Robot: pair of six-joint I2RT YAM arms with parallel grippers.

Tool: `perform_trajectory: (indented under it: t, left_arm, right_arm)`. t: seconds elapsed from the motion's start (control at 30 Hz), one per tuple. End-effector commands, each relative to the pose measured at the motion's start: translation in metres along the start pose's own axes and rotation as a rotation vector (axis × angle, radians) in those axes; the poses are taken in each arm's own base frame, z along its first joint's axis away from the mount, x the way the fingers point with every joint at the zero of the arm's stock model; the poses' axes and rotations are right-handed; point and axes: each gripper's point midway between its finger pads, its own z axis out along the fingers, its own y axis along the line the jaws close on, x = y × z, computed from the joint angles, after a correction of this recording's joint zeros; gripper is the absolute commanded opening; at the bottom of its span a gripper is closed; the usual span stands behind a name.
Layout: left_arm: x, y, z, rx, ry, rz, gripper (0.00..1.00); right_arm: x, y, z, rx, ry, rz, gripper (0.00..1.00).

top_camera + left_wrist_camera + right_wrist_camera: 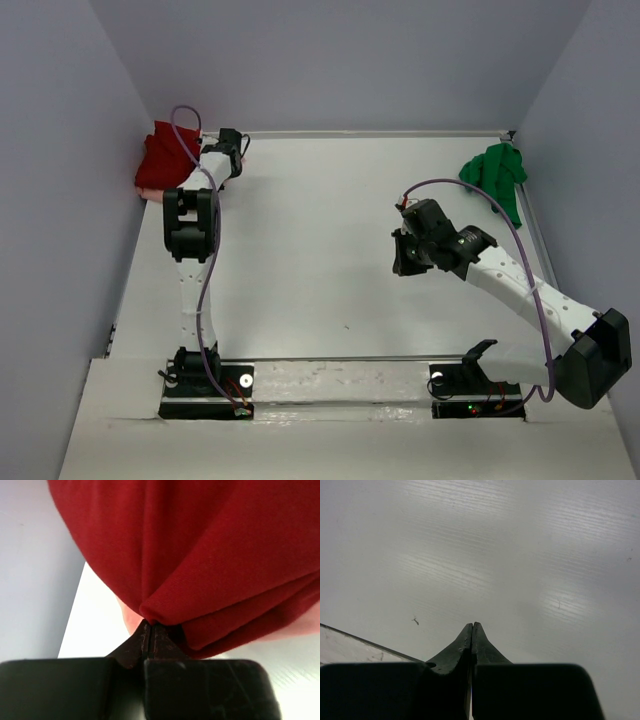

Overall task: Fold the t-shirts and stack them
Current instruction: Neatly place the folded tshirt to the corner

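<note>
Dark red t-shirt (160, 160) lies bunched in the tabletop's (330, 250) far left corner, straight ahead of the left jaws, closed with tips touching a fold; whether they nip it I cannot tell. The right jaws, closed and empty, hang nearer the green t-shirt (495, 175).

My dark red t-shirt (160, 160) lies bunched in the far left corner of the desk (330, 250), a pale salmon pink t-shirt (127, 617) peeking from beneath it, and the bright green t-shirt (495, 175) sits crumpled far right.
</note>
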Motion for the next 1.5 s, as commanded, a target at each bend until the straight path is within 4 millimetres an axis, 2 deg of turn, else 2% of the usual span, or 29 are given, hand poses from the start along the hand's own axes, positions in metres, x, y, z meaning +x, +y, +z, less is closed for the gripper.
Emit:
perform_trajectory:
  t: [0.0, 0.07, 0.13, 0.17, 0.2, 0.27, 0.3, 0.33, 0.5, 0.63, 0.7, 0.73, 0.8, 0.83, 0.9, 0.93, 1.0, 1.03, 1.3, 1.43, 1.47]
  left_arm:
    - [0.006, -0.013, -0.015, 0.057, 0.012, 0.013, 0.10]
    - [0.006, -0.019, -0.018, 0.074, 0.003, 0.019, 0.16]
    - [0.008, -0.025, -0.021, 0.100, 0.008, 0.028, 0.28]
    - [0.009, -0.027, -0.025, 0.105, 0.007, 0.025, 0.46]
    - [0.008, -0.027, -0.026, 0.106, 0.007, 0.014, 0.55]
    - [0.002, -0.025, -0.037, 0.117, -0.009, -0.023, 0.67]
    - [-0.002, -0.023, -0.042, 0.122, -0.022, -0.036, 0.68]
    - [-0.009, -0.020, -0.052, 0.148, -0.044, -0.065, 0.74]
    - [-0.043, -0.004, -0.099, 0.223, -0.137, -0.163, 0.79]
    - [-0.069, 0.022, -0.146, 0.278, -0.221, -0.252, 0.80]
    - [-0.072, 0.033, -0.156, 0.284, -0.236, -0.285, 0.80]
    - [-0.077, 0.051, -0.163, 0.259, -0.260, -0.335, 0.81]
    - [-0.074, 0.065, -0.161, 0.204, -0.269, -0.357, 0.81]
    - [-0.074, 0.073, -0.158, 0.174, -0.264, -0.366, 0.79]
    - [-0.071, 0.075, -0.148, 0.166, -0.233, -0.362, 0.70]
    - [-0.065, 0.066, -0.136, 0.162, -0.196, -0.336, 0.52]
    - [-0.060, 0.075, -0.122, 0.113, -0.152, -0.338, 0.13]
    - [-0.055, 0.074, -0.113, 0.090, -0.126, -0.317, 0.00]
    - [-0.042, 0.084, -0.077, 0.022, -0.058, -0.291, 0.00]
    - [-0.020, 0.076, -0.048, -0.042, 0.022, -0.210, 0.00]
    - [-0.017, 0.084, -0.047, -0.089, 0.028, -0.186, 0.00]
  right_arm:
    - [-0.015, 0.010, -0.011, -0.033, -0.053, -0.019, 0.00]
    - [-0.016, 0.011, -0.010, -0.035, -0.054, -0.019, 0.00]
    - [-0.016, 0.012, -0.010, -0.042, -0.053, -0.022, 0.00]
    - [-0.017, 0.012, -0.010, -0.043, -0.054, -0.022, 0.00]
    - [-0.017, 0.013, -0.010, -0.047, -0.055, -0.022, 0.00]
    - [-0.016, 0.013, -0.007, -0.046, -0.051, -0.022, 0.00]
    - [-0.015, 0.012, -0.007, -0.045, -0.048, -0.023, 0.00]
    - [-0.013, 0.012, -0.005, -0.044, -0.042, -0.023, 0.00]
    - [-0.012, 0.012, -0.003, -0.047, -0.044, -0.018, 0.00]
    - [-0.014, 0.012, -0.004, -0.048, -0.050, -0.026, 0.00]
    - [-0.015, 0.013, -0.004, -0.048, -0.051, -0.027, 0.00]
    - [-0.015, 0.013, -0.004, -0.050, -0.051, -0.029, 0.00]
    - [-0.016, 0.013, -0.005, -0.050, -0.056, -0.029, 0.00]
    - [-0.018, 0.014, -0.008, -0.055, -0.063, -0.030, 0.00]
    - [-0.019, 0.014, -0.009, -0.057, -0.071, -0.030, 0.00]
    - [-0.019, 0.014, -0.010, -0.059, -0.073, -0.033, 0.00]
    - [-0.018, 0.014, -0.011, -0.057, -0.071, -0.033, 0.00]
    - [-0.017, 0.013, -0.011, -0.056, -0.069, -0.033, 0.00]
    - [-0.016, 0.009, -0.016, -0.044, -0.084, -0.032, 0.00]
    - [-0.019, 0.010, -0.016, -0.044, -0.085, -0.036, 0.00]
    - [-0.020, 0.011, -0.015, -0.045, -0.087, -0.039, 0.00]
